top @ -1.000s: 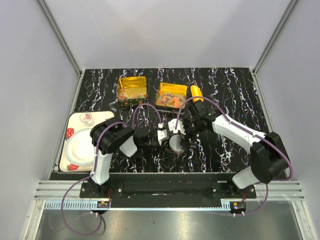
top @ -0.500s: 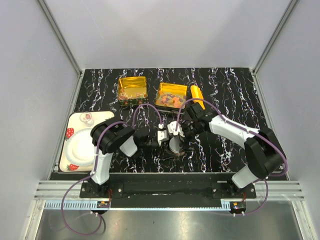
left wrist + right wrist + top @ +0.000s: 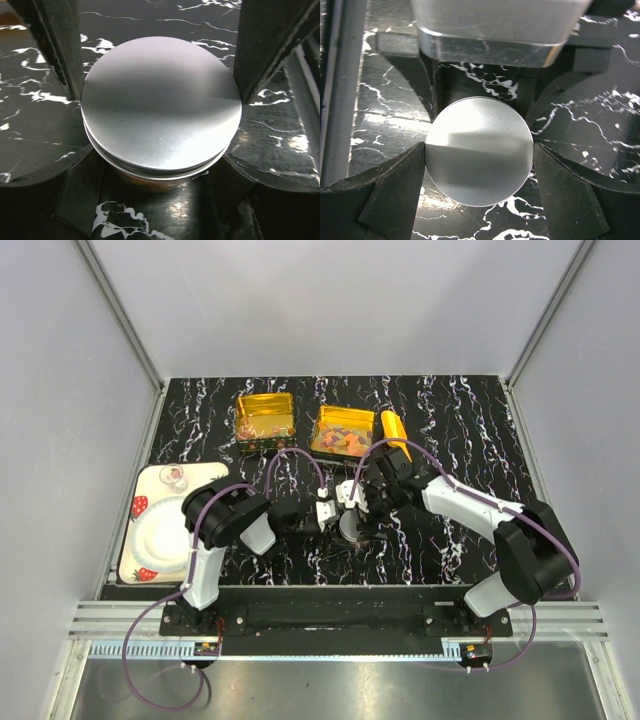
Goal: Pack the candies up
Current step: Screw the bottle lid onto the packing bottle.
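Observation:
A small round jar with a silver lid (image 3: 352,527) stands on the black marbled table, its orange contents showing under the rim (image 3: 150,182). My left gripper (image 3: 160,95) is shut on the jar, one finger pressed against each side. From above, my right gripper (image 3: 480,165) has both fingers against the edge of the lid (image 3: 479,150). In the top view the right gripper (image 3: 358,504) is over the jar and the left gripper (image 3: 332,514) beside it. Multicoloured candies (image 3: 342,435) fill the right gold tin, and a few lie in the left gold tin (image 3: 265,418).
A yellow-orange scoop (image 3: 393,426) lies right of the candy tin. A strawberry-patterned tray (image 3: 140,502) with a white plate and a small glass cup (image 3: 173,478) sits at the table's left edge. Grey walls enclose the table on three sides.
My right gripper has narrowed its fingers onto the lid and its arm has shifted slightly left. The left gripper and the jar have stayed put.

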You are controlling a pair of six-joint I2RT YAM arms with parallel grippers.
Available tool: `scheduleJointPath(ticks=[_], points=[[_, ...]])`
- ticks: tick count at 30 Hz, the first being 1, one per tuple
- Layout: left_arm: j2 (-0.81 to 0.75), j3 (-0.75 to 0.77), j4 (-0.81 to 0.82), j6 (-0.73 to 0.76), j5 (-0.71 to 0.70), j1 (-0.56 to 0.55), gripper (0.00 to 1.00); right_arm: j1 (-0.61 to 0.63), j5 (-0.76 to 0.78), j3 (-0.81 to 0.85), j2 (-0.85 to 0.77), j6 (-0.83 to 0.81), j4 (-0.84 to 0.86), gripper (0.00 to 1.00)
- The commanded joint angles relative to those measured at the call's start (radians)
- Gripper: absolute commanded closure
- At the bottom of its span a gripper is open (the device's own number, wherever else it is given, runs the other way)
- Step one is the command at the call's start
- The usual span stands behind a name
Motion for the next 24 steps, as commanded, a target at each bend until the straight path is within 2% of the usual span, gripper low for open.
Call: scheduleJointPath(ticks=[1,9,11,14,18,21,23,24], points=[[-0.017,-0.017,0.336,0.031,-0.2,0.008,0.56,0.023,0.083,-0.05,-0.039,0.114,0.05,0.18],[-0.022,-0.021,0.336,-0.022,-0.263,0.006,0.55,0.04,0.257,-0.117,-0.071,0.31,0.22,0.18],[-0.02,-0.022,0.338,-0.014,-0.273,0.003,0.55,0.053,0.341,-0.117,-0.064,0.356,0.243,0.18],[-0.02,-0.022,0.338,0.001,-0.284,0.002,0.55,0.06,0.389,-0.1,-0.051,0.43,0.245,0.18],[-0.019,-0.025,0.336,0.015,-0.286,-0.001,0.55,0.069,0.384,-0.105,-0.07,0.437,0.24,0.15],[-0.02,-0.025,0.336,0.021,-0.29,-0.003,0.55,0.07,0.366,-0.102,-0.096,0.422,0.22,0.1],[-0.019,-0.025,0.336,0.021,-0.29,-0.003,0.55,0.07,0.328,-0.09,-0.114,0.39,0.185,0.0],[-0.019,-0.025,0.336,0.023,-0.289,-0.003,0.55,0.07,0.315,-0.084,-0.135,0.381,0.161,0.0]])
